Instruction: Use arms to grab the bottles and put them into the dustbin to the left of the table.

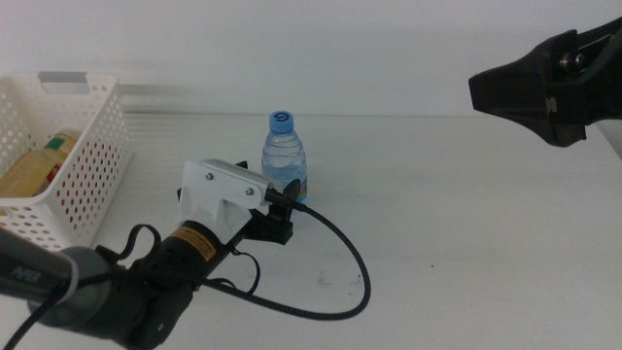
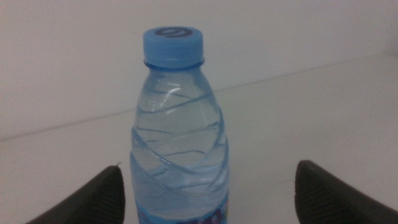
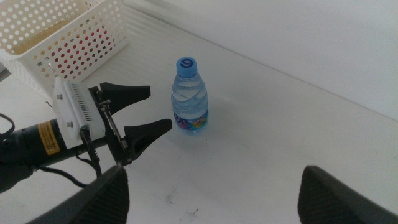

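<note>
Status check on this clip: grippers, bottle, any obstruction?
Left gripper open, fingers short of the water bottle. Right gripper open, raised, waiting. Bottle upright on the table; dustbin holds other items. Nothing in the way.

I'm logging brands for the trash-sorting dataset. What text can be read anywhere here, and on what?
Water bottle: label and cap emblem too blurred to read.
Left arm: white lettering and yellow sticker, both unreadable.
Yellow-drink bottle in the dustbin: label unreadable.

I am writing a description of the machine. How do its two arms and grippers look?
The left gripper has two black pointed jaws under a white housing, a yellow label on its dark wrist and a thick black cable. The right gripper, high at the right, shows only black angular parts.
</note>
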### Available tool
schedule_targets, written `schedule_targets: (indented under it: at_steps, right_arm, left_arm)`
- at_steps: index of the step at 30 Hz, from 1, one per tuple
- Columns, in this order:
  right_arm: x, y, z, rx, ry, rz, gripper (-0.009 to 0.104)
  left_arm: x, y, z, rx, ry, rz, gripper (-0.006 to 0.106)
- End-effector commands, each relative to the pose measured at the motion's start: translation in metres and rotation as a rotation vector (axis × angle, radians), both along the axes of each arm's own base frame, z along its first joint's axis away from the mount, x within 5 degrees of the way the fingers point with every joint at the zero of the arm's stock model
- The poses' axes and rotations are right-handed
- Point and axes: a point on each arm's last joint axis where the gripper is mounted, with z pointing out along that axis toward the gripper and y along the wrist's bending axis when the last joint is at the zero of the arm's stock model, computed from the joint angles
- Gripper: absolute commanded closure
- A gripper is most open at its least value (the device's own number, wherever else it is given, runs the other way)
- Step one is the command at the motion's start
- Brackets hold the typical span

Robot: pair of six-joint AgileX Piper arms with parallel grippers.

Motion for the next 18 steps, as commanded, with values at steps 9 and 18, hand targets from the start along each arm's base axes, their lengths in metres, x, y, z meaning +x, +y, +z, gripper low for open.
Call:
schedule_targets:
  at_steps: [9, 18]
  right_arm:
    - [0.000, -0.002, 0.004, 0.004, -0.022, -0.003, 0.007]
    - [0.000, -0.002, 0.004, 0.004, -0.022, -0.003, 0.007]
  left_arm:
    - [0.029, -0.001, -0.012, -0.031, 0.010, -0.019, 0.007]
    - [0.052, -0.012, -0.029, -0.034, 0.031, -0.023, 0.007]
